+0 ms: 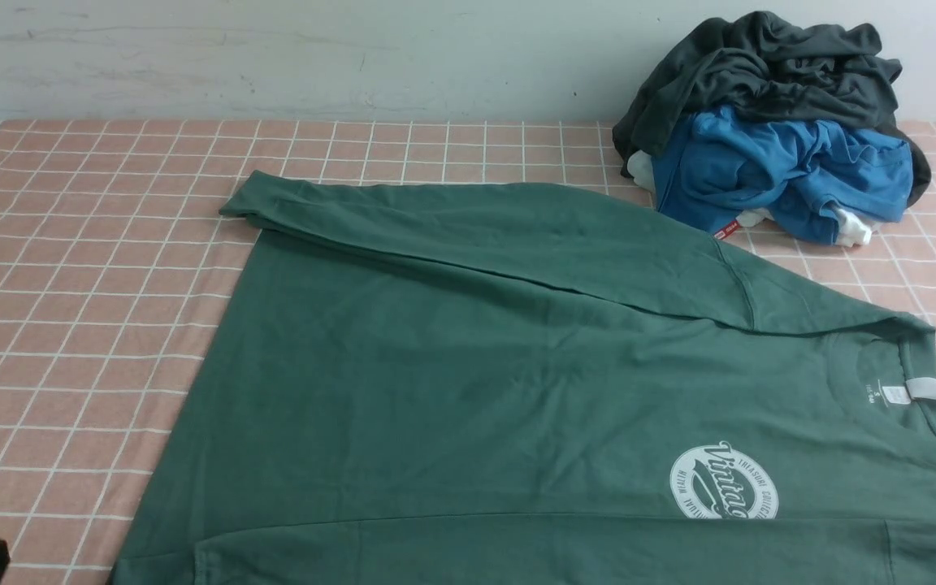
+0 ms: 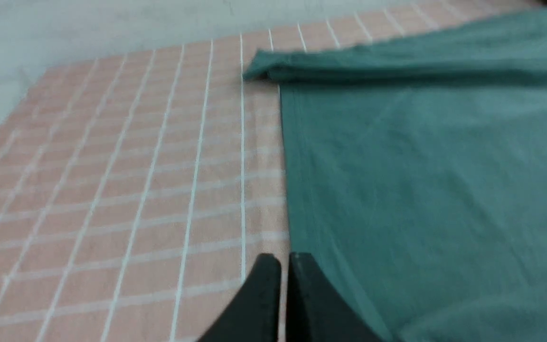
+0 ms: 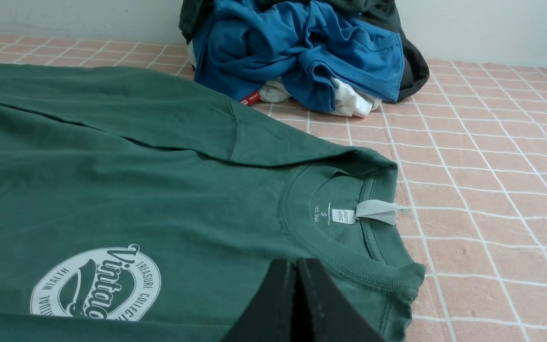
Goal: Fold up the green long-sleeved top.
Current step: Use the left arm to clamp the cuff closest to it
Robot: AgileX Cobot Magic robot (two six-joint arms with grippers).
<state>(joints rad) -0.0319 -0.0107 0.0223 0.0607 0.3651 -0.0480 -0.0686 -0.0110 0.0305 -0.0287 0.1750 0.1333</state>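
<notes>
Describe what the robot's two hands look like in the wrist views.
The left hand has two matte black fingers, broad at the base and tapering to blunt tips. The right hand looks the same: black and wedge-shaped. No cables or markings show.

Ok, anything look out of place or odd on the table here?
Nothing damaged or spilled. The green long-sleeved top lies flat, far sleeve folded across it. The one untidy spot is the far right corner: a dark grey garment and a blue garment heaped crumpled right beside the top's shoulder.
</notes>
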